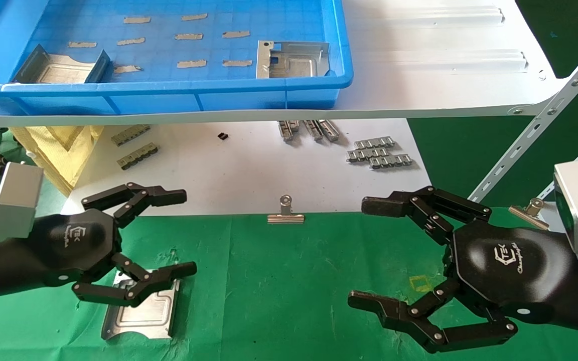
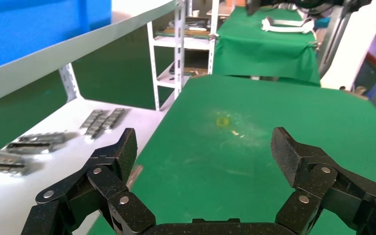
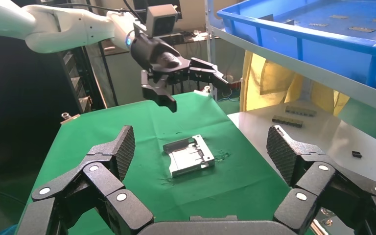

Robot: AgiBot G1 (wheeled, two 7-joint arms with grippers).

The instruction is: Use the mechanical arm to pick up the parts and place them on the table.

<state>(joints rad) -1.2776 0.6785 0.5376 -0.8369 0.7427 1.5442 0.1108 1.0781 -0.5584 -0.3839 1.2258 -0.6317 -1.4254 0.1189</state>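
Note:
A silver part (image 1: 141,311) lies flat on the green table (image 1: 279,286) at the front left; it also shows in the right wrist view (image 3: 189,155). My left gripper (image 1: 186,233) hovers above it, open and empty, fingers spread (image 2: 203,154). My right gripper (image 1: 364,253) is open and empty over the table's right side (image 3: 200,149). Two more parts sit in the blue tray (image 1: 219,87) on the shelf: one at the tray's left (image 1: 60,67), one at its right (image 1: 291,60).
A white shelf board (image 1: 444,75) carries the tray, with slanted steel braces (image 1: 535,130) on the right. Below it, a white sheet (image 1: 249,170) holds grey link strips (image 1: 379,153). A binder clip (image 1: 285,213) sits at the cloth's edge, another (image 1: 530,210) at the right.

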